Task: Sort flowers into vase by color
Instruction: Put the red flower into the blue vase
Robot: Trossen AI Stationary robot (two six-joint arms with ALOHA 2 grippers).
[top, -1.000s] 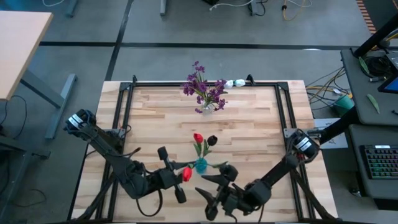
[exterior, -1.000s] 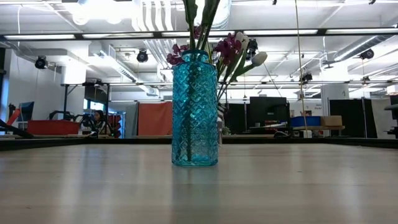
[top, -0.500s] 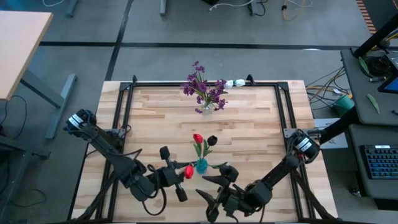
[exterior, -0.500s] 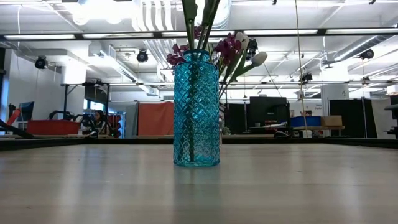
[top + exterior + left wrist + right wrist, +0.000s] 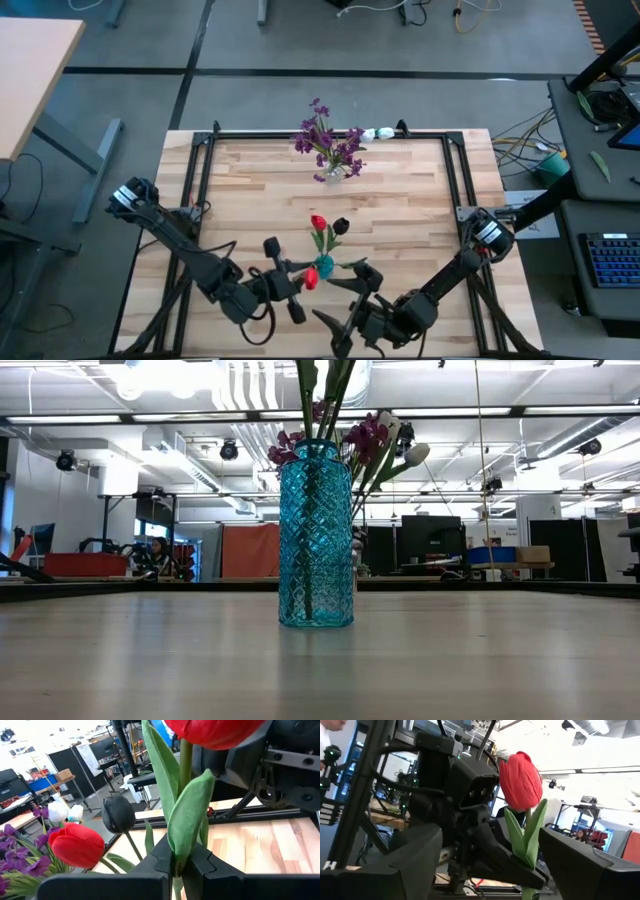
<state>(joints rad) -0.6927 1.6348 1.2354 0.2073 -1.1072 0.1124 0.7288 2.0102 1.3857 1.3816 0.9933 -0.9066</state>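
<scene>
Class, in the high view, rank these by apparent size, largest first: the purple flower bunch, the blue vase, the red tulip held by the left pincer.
1. purple flower bunch
2. and 3. blue vase and held red tulip: too alike to rank.

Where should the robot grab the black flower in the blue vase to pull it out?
Best guess: the bare stem just under the black flower, from the side away from the red tulip beside it. Its stem leans outward, so a pinch there should spare the head.

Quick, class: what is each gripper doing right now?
Left gripper: shut on the red tulip stem.
Right gripper: open, holding nothing.
</scene>
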